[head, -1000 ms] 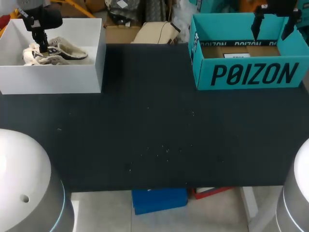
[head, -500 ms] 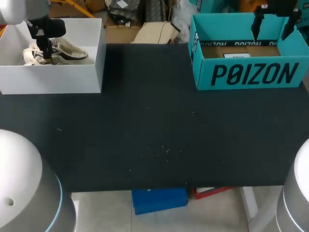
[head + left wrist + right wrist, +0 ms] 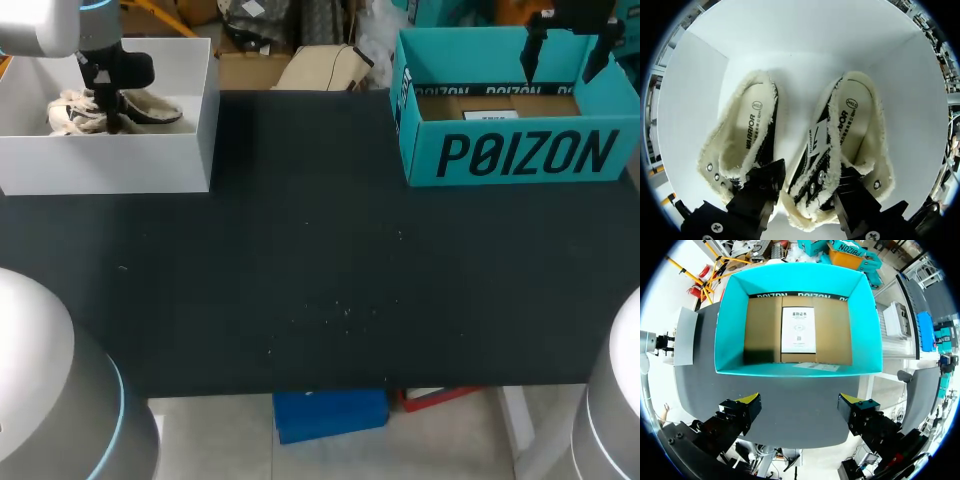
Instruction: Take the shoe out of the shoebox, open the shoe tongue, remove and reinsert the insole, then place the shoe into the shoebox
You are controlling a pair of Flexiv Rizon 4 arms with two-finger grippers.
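Black worktop stretches bare between two boxes: a white box at the far left corner and a teal shoebox at the far right.

Over the last second the left arm slides sideways above the white box, toward the middle of the worktop, and its left pincer now hangs low inside the box instead of over the box's outer part. The wrist view shows where that shift brings it. Two cream, fleece-edged shoes lie side by side on the box floor. The pincer's fingers stand spread astride the inner wall of one shoe, one finger down in the gap beside the second shoe, the other over the shoe's opening. I see no clamp yet; the fingers stand apart with the eyelet side between them.

Nothing else moves. The right pincer hovers wide open above the teal shoebox, which holds only a paper sheet on its cardboard floor.

This looks like the very start of the task: the sideways move lines the pincer up on a single shoe, and the shoe is not yet lifted out. Closing on the side wall alone may let the soft upper fold or drag its neighbour along.
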